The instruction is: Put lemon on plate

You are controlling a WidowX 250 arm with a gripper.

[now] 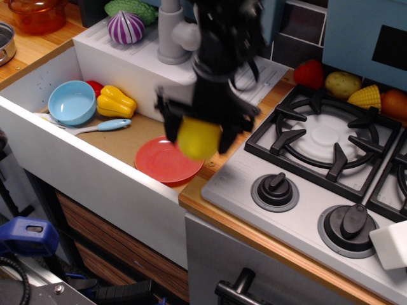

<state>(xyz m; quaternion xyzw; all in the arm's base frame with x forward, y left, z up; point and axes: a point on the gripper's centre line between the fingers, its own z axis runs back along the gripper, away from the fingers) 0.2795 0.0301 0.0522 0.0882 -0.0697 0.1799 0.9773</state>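
The lemon (198, 139) is bright yellow and smooth, blurred by motion. My gripper (199, 135) is shut on it, its black fingers on either side, and holds it in the air above the right edge of the plate. The plate (166, 159) is round, shallow and red-orange, lying in the sink by the counter edge, partly hidden by the lemon and gripper.
In the sink lie a light blue bowl (72, 102), a yellow bell pepper (116, 101) and a blue-handled spoon (102, 126). The white faucet (174, 32) stands behind. The stove (318, 165) with its knobs (275, 189) is on the right; corn (369, 96) and other toy foods sit at its back.
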